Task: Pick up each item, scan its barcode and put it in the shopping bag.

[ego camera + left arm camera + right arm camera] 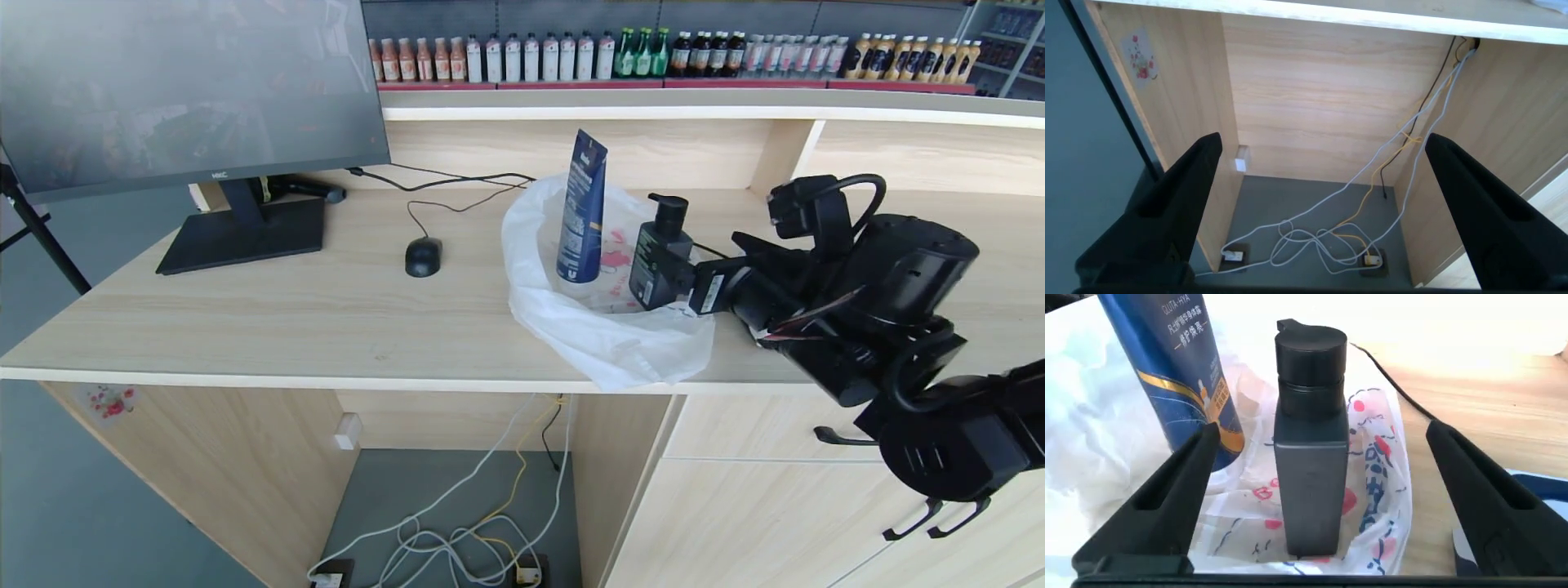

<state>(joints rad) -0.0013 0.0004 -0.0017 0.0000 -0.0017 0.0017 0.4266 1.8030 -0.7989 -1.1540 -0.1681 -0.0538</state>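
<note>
Black pump bottle (660, 265) upright between the released fingers of the right gripper (694, 282)
Head view: the bottle stands within the spread white shopping bag (604, 335) on the bench (326, 318), just beside the upright blue tube (581, 208); the right arm is by far the nearer. Left wrist view: the left gripper (1323, 155) hangs low before the bench's open underside, fingers spread, grasping nothing. Right wrist view: the fingers flank the bottle well apart from its sides; its long axis is vertical

Cannot make out foot of tube (581, 208), sunk among folds of bag (604, 343). Cannot tell shelf bottles (669, 53) apart by label: too small. Noted monitor (188, 82) cut off by top and left edges.
</note>
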